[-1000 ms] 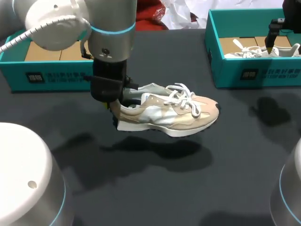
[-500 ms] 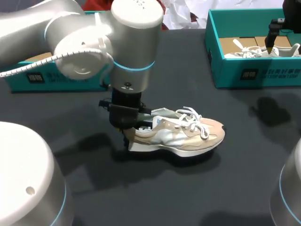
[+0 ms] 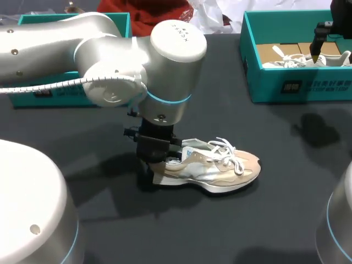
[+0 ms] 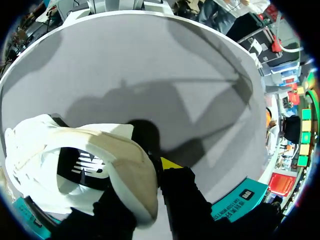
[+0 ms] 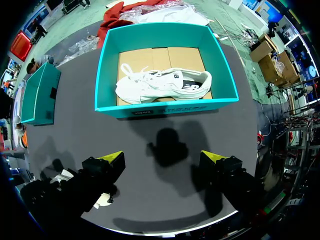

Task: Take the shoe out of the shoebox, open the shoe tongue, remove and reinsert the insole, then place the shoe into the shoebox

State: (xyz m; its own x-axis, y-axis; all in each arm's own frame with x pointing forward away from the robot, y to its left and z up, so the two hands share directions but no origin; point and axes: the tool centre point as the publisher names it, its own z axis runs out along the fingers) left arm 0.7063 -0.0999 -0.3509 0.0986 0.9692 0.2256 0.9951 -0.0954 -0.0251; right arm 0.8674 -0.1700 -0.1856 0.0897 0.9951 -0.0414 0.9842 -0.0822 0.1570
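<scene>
A beige and white shoe (image 3: 212, 168) with white laces lies on its sole on the dark table, toe pointing right. My left gripper (image 3: 157, 165) is shut on its heel. In the left wrist view the heel collar (image 4: 130, 165) sits pinched between the fingers of the left gripper (image 4: 150, 170), with one yellow fingertip (image 4: 170, 162) showing. My right gripper (image 5: 162, 157) hangs open and empty above the table in front of the teal shoebox (image 5: 165, 107). That shoebox (image 3: 297, 82) stands at the back right.
A second, white shoe (image 5: 162, 85) lies inside the shoebox on brown cardboard. Another teal shoebox stands at the back left, partly hidden by my left arm. Red cloth and white wrapping lie at the table's far edge.
My left arm has swung in over the table and lowered the shoe from mid-air down to the tabletop, slightly nearer the front. The right arm has not moved.
</scene>
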